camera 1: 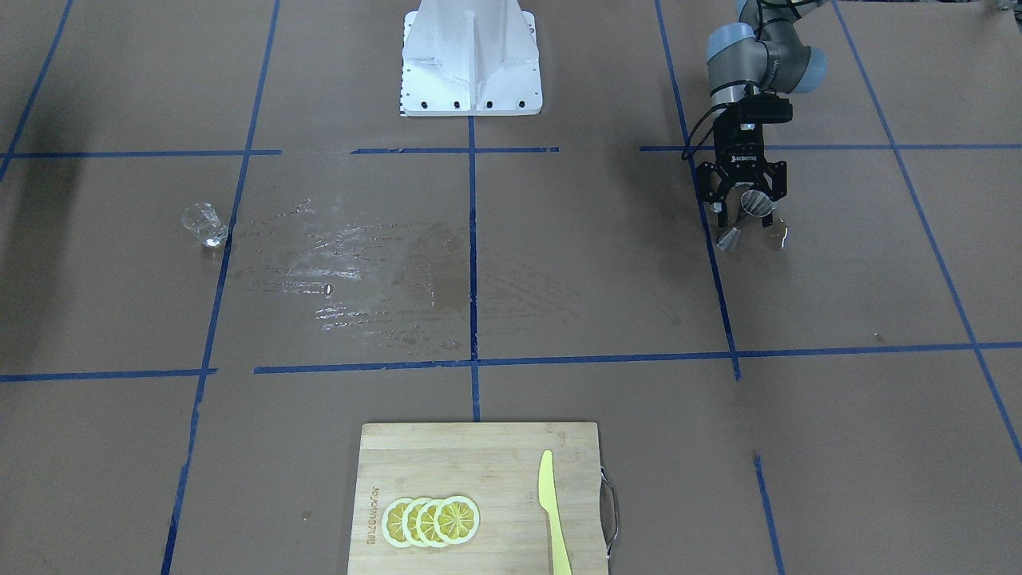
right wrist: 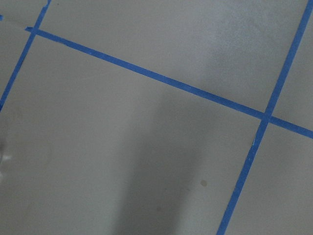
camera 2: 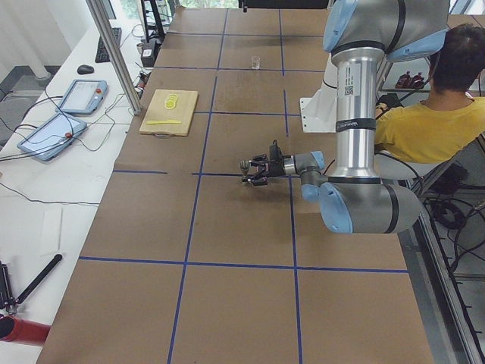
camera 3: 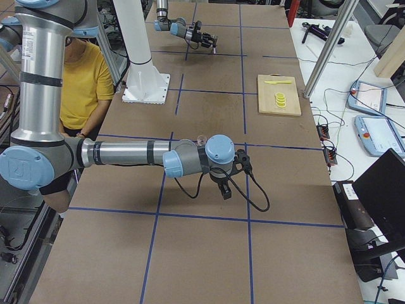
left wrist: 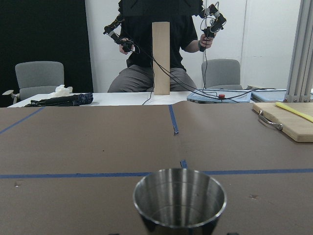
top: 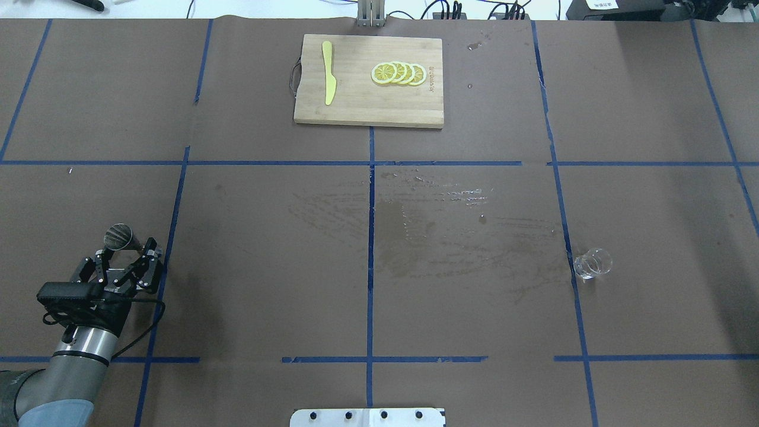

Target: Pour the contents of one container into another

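Straddling the jigger, the left gripper holds its jaws spread wider than the steel mouth, one finger on each side, and no clamping shows. The jigger stands upright, mouth up, near the table's left end.

The first hazard is here. If the jaws close on the sloped cones rather than the narrow waist, the polished steel will likely slide or tip out.

Farther out, the middle of the paper-covered table carries a wet patch of streaks, so liquid seems to have missed its mark. Beyond it, well apart from the jigger, the glass measuring cup stands beside a blue tape line at the right end. Whether it holds liquid I cannot tell.

The right gripper shows only in the right side view, hanging above the table near the cup. It is parted. Wet glass may slip in a grip. Both mouths are small, so a slightly misaligned pour would spill again.
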Robot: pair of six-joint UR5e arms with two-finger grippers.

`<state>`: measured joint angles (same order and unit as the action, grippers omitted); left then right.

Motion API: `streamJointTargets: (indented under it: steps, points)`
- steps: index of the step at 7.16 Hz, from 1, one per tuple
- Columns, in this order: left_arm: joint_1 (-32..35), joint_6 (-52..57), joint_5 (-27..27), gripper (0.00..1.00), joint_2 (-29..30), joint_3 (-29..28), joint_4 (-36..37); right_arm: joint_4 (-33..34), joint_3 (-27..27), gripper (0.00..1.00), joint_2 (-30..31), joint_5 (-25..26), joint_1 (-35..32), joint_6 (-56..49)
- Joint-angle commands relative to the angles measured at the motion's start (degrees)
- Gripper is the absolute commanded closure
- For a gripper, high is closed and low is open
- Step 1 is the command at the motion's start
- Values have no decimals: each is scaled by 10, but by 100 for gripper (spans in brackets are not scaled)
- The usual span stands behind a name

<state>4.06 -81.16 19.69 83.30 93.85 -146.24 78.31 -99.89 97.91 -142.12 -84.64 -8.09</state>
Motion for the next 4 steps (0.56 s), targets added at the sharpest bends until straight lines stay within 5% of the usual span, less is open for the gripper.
streamJointTargets:
  steps: [1, 4]
  points:
    - [-3, 2, 0, 26, 0, -21, -26, 0, 0, 0, 0, 0, 0, 0]
    - [-4, 2, 1, 38, 3, -24, -27, 0, 0, 0, 0, 0, 0, 0]
